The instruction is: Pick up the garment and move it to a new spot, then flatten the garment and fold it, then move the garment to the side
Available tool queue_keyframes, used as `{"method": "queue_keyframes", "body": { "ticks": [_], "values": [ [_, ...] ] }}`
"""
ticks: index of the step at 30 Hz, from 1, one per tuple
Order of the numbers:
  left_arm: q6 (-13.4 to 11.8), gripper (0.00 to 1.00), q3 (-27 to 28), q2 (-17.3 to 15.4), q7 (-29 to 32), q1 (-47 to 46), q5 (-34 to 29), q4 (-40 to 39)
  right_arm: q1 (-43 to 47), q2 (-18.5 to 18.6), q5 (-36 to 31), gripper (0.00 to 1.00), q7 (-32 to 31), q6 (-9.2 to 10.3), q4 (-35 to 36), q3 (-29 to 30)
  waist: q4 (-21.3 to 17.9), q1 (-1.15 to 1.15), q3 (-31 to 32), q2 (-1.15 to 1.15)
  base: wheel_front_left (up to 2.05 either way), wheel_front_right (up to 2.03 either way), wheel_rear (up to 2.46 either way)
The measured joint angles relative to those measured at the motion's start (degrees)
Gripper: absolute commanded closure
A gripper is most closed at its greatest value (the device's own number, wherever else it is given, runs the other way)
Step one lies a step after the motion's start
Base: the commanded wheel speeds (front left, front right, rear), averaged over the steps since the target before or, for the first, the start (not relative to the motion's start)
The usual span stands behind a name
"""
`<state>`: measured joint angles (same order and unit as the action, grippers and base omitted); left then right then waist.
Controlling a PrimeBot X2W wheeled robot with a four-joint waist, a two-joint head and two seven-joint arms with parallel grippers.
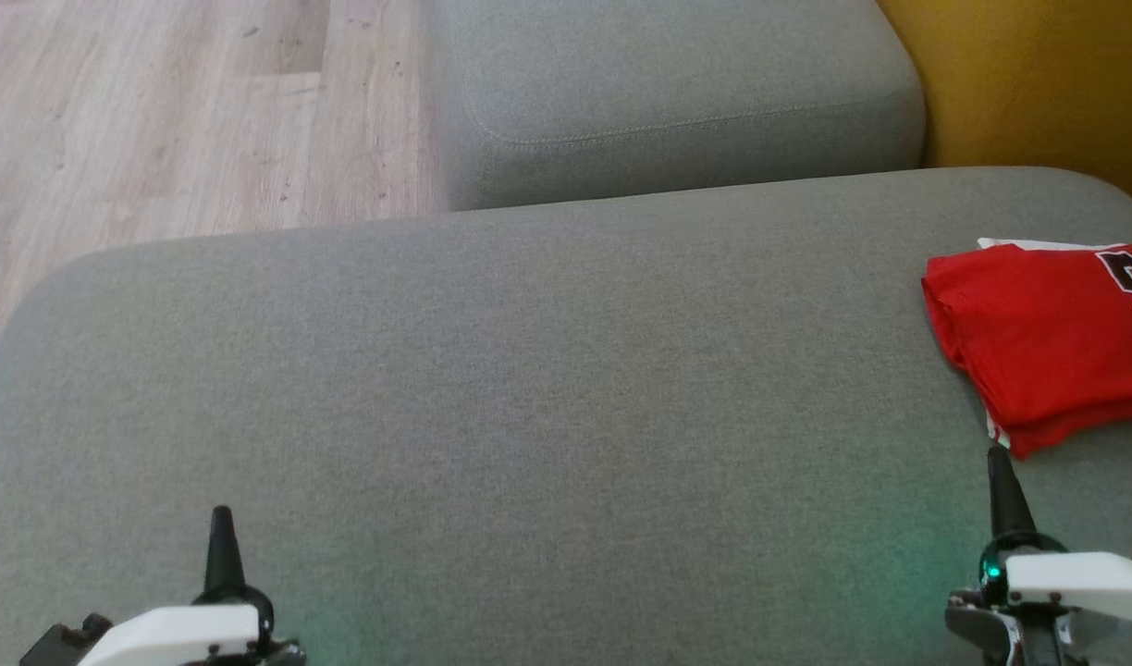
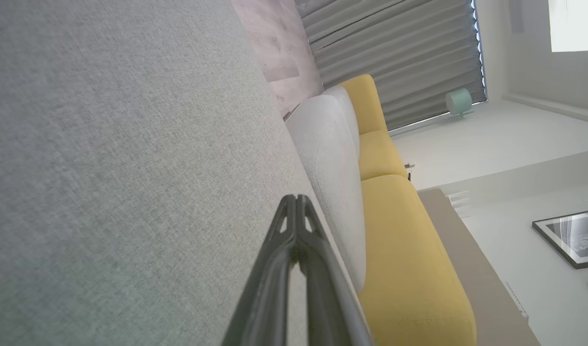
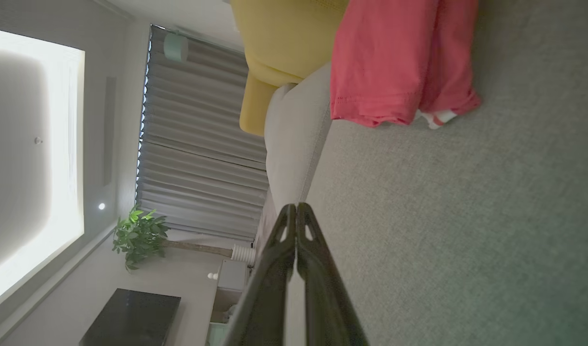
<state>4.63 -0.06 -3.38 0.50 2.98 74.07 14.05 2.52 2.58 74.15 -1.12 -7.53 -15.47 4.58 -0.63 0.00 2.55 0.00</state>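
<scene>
Black tapered pincers (image 1: 221, 511) (image 1: 996, 453), white wrist housings (image 1: 173, 634) (image 1: 1079, 573).

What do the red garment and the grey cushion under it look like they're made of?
The red garment looks like thin, soft jersey knit, possibly synthetic: matte, limp folds, a stitched hem. The grey cushion looks like coarse woven upholstery fabric, matte, with a flecked visible weave.

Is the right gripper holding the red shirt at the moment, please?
No, the right gripper is shut and empty, with bare grey cushion between its tips and the red shirt.

Red garment (image 1: 1038, 333) w/ white trim, dark numerals; grey sofa (image 1: 529, 388); yellow cushion (image 1: 1038, 83).
</scene>
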Motion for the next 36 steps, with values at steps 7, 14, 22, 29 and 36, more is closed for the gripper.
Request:
{"method": "queue_keyframes", "body": {
  "ticks": [7,14,22,29,36],
  "values": [
    [0.5,1.0,0.5,0.0,1.1,-1.5,4.7,0.4,-2.1,0.0,4.5,1.0,-1.2,0.0,0.0,0.6,0.2,0.0,-0.7,0.0,0.0,0.0,0.0],
    [1.0,1.0,1.4,0.0,2.0,-2.7,8.8,0.7,-2.5,0.0,8.3,1.0,-2.1,0.0,-0.1,1.2,0.3,0.0,-1.3,0.0,0.0,0.0,0.0],
    [1.7,1.0,2.1,0.0,3.4,-4.4,14.3,1.0,-4.4,0.0,13.5,1.0,-3.4,0.0,-0.2,1.7,0.5,0.0,-2.1,0.0,0.0,0.0,0.0],
    [2.5,1.0,2.9,0.1,4.5,-5.8,18.9,1.5,-5.1,0.0,17.9,1.0,-4.5,0.0,-0.4,2.3,0.6,0.0,-2.7,0.0,0.0,0.0,0.0],
    [2.5,1.0,3.3,0.1,4.6,-6.3,19.2,1.6,-6.0,0.0,18.1,1.0,-4.5,0.0,-0.4,2.5,0.6,0.0,-2.7,0.0,0.0,0.0,0.0]
  ]
}}
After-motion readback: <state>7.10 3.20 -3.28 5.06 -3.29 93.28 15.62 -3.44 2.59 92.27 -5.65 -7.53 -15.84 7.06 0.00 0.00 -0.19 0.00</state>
